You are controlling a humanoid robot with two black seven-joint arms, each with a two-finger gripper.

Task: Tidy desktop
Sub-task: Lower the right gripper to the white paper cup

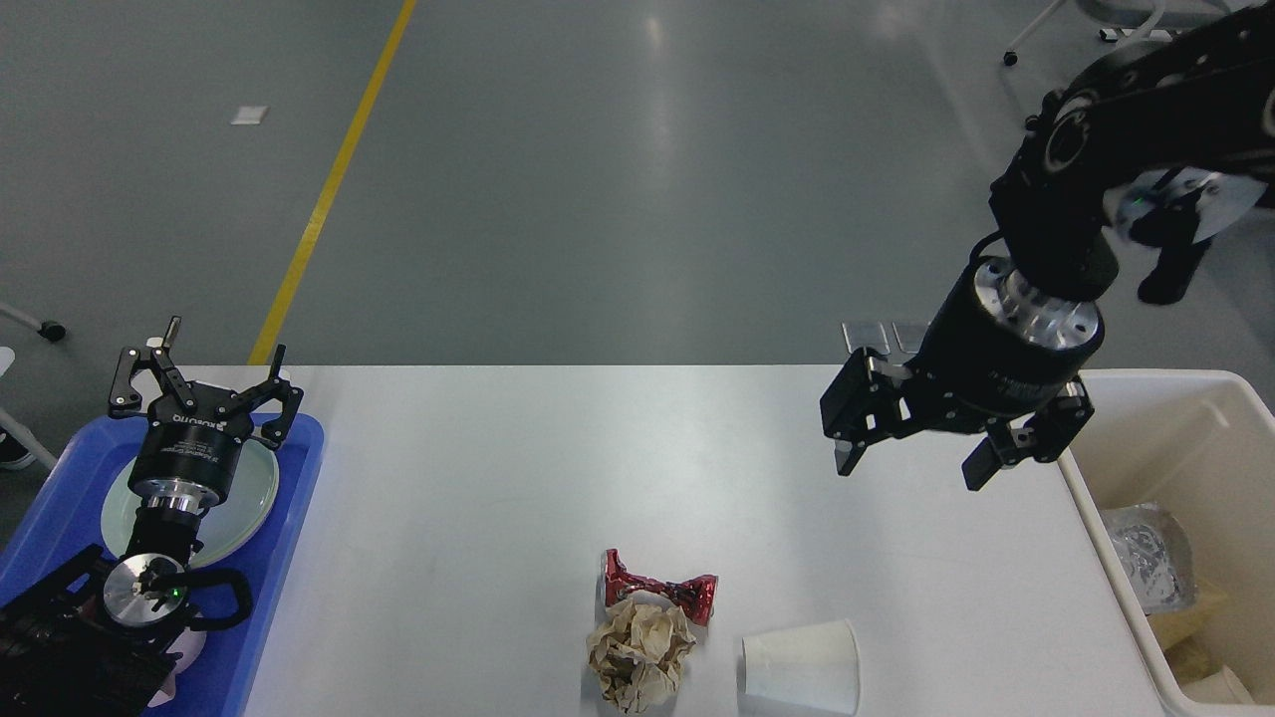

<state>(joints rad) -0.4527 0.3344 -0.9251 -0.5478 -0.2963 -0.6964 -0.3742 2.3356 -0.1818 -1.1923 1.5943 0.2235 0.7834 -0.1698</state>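
Head view, items listed by size, each placed against the desktop point(498, 478).

1. Desktop: white, rounded corners, filling the lower middle of the view. Most of its surface is bare; three loose items cluster near its front edge.
2. Cream bin point(1146, 438): against the desktop's right edge. It holds crumpled foil and other discards.
3. Blue tray point(299, 468): on the desktop's left end, carrying a pale plate point(254, 498).
4. Our right gripper point(911, 463): raised above the desktop's right part, beside the bin, jaws apart and empty, pointing down.
5. Our left gripper point(204, 383): above the tray and plate at the desktop's left end, jaws spread wide, holding nothing.
6. White paper cup point(802, 667): lying on its side near the desktop's front edge, right of centre.
7. Crumpled brown paper point(637, 652): near the front edge, about centre, just left of the cup.
8. Crushed red wrapper point(662, 588): touching the paper on its far side.

Step in hand, as we judge it: litter is being cleared into the bin, and three pieces remain. The next move likely calls for the right gripper to come toward the front edge and descend on the cup, the nearest piece, closing gently since a thin cup crushes easily.

Room: the desktop between gripper and cup is unobstructed. The cup lies close to the front edge and could roll off it if nudged; the paper and wrapper touch, so lifting one may drag the other.
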